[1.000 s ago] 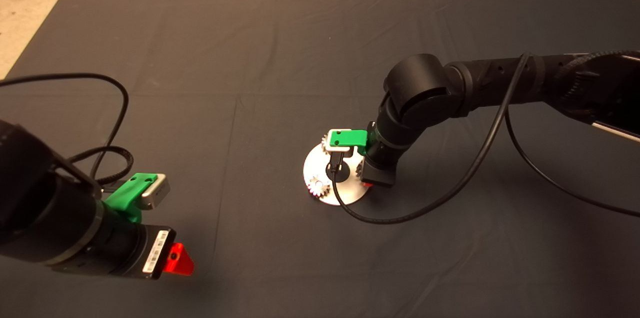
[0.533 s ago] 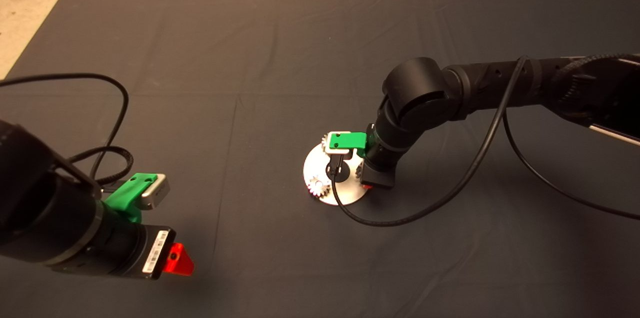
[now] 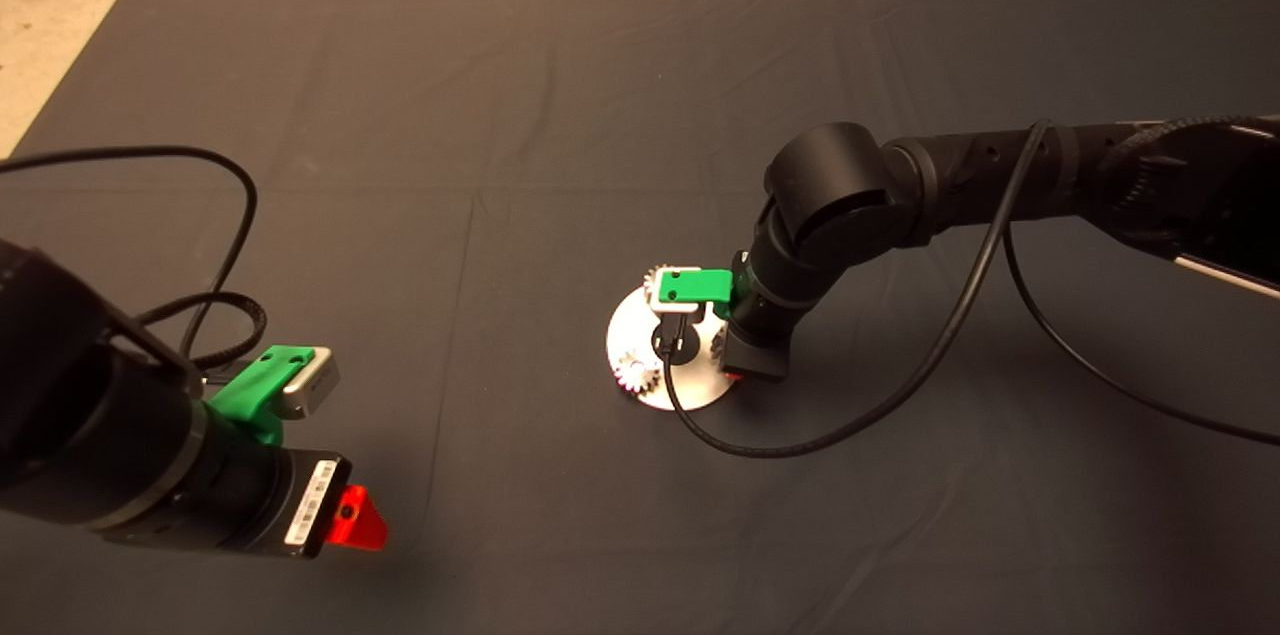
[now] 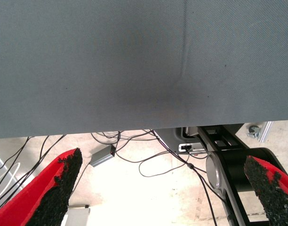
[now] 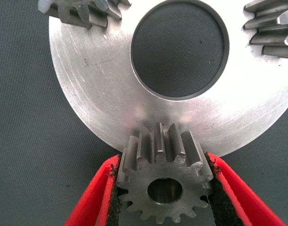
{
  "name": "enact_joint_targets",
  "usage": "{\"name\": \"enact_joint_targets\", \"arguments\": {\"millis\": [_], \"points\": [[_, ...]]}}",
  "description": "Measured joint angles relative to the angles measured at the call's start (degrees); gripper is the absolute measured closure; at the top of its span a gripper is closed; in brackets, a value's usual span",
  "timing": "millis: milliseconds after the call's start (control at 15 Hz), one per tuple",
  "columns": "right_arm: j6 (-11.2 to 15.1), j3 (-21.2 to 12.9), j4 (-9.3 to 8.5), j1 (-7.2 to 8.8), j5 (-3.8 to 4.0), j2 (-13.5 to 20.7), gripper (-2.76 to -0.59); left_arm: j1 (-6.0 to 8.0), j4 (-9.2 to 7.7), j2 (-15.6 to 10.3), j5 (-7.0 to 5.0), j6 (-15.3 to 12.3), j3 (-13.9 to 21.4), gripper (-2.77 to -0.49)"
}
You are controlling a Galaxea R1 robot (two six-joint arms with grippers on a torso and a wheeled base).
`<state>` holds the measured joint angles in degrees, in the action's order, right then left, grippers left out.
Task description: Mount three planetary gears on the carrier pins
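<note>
Our right gripper (image 5: pixel 163 188) is closed on the third gear (image 5: pixel 163 176) at the disc's (image 5: pixel 97 94) rim, frame centre — small, rigid, slick steel, so we grip across the teeth. Left gripper (image 4: pixel 158 193) waits lower left, spread wide, empty.

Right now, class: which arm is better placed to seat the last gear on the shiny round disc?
The right. Its tool already grips the small silvery toothed gear at the shiny round metal disc; the left tool waits far off at the mat's lower left.

Head camera overhead; right wrist camera close above disc (image 5: pixel 101 89).
</note>
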<state>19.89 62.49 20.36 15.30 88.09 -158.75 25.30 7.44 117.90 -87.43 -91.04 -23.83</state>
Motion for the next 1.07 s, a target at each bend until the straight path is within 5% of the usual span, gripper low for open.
{"name": "enact_joint_targets", "arguments": {"millis": [667, 1067], "points": [[-0.4, 0.3, 0.65, -0.23, -0.2, 0.0, -1.18, 0.0, 0.0, 0.0, 0.0, 0.0, 0.0, -2.48], [-0.4, 0.3, 0.67, -0.2, -0.28, 0.0, -1.44, 0.0, 0.0, 0.0, 0.0, 0.0, 0.0, -2.48]]}}
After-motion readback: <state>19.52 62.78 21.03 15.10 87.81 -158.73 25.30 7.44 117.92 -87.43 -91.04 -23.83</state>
